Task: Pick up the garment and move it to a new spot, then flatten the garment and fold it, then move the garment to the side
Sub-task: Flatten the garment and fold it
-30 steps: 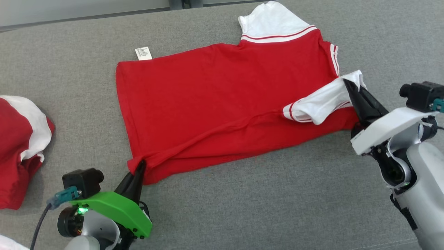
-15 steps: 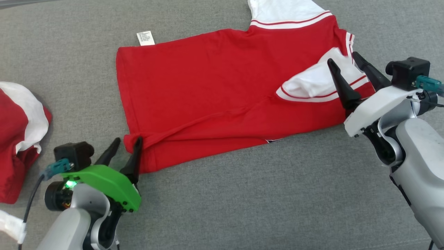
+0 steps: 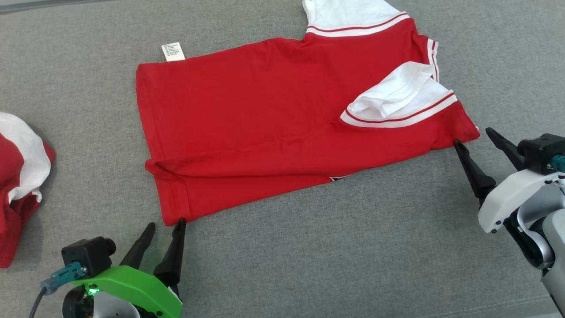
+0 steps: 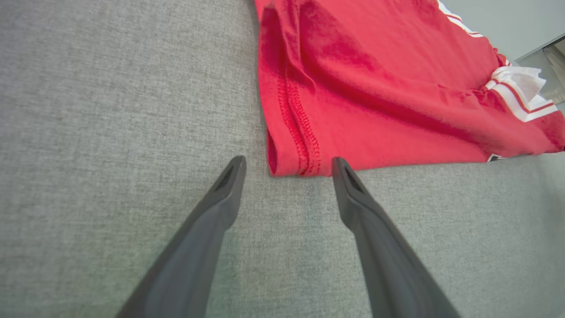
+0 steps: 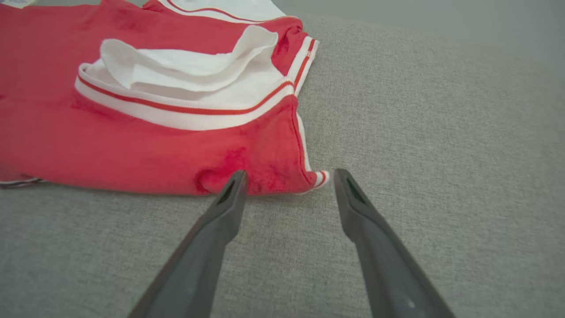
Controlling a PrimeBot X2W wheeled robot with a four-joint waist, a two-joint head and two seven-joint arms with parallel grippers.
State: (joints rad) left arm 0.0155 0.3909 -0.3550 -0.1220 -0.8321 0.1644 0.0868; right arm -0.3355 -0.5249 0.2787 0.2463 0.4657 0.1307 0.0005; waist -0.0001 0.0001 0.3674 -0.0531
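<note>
Lying spread on the grey fabric surface (image 3: 353,256), the red shirt (image 3: 265,123) is seen mid-view, with a white sleeve (image 3: 393,99) folded onto it. The left gripper (image 3: 166,223) is seen open and empty at seven o'clock, just off the hem corner. The right gripper (image 3: 473,136), likewise open, is seen at three o'clock beside the shoulder corner.

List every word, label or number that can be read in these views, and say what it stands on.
White care label sticking out from the far edge of the red shirt: rows of print, too small to read.
Dark and white mark peeking from under the shirt's near edge: too small to read.
Nothing else bears text.
</note>
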